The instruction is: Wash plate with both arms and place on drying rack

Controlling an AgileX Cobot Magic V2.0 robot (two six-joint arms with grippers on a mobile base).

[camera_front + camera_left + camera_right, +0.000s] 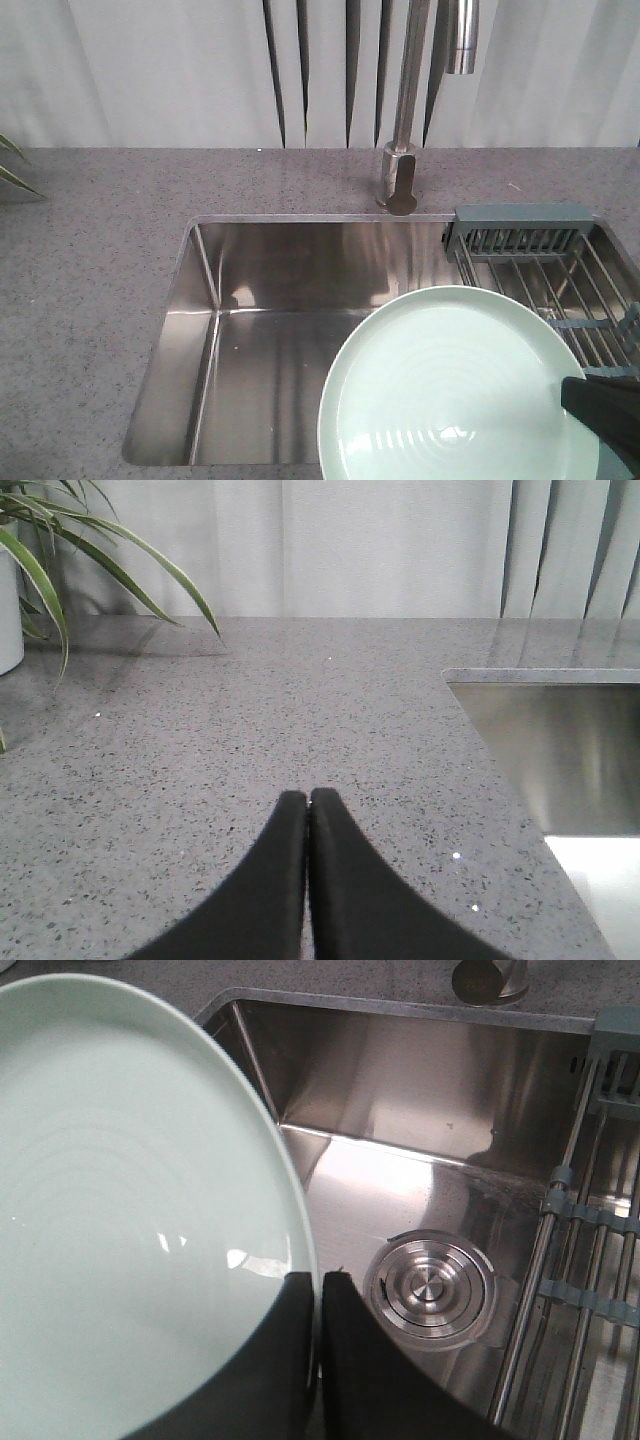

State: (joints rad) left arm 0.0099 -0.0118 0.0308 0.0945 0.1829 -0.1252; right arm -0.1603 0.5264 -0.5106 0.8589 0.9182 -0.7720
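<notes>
The pale mint-green plate (455,390) hangs over the right part of the sink, held by its right rim. My right gripper (318,1278) is shut on that rim, one finger over the plate's face (130,1210) and one outside it; in the front view only its black tip (605,405) shows at the lower right. My left gripper (307,798) is shut on nothing and hovers over the grey countertop left of the sink. The drying rack (560,275) of steel wires with grey-blue end pieces lies across the sink's right side, behind and beside the plate.
The steel sink basin (260,330) has a round drain (430,1290) below the plate's edge. A tap (405,120) stands behind the sink. A potted plant (40,570) is on the countertop (250,710) at the far left.
</notes>
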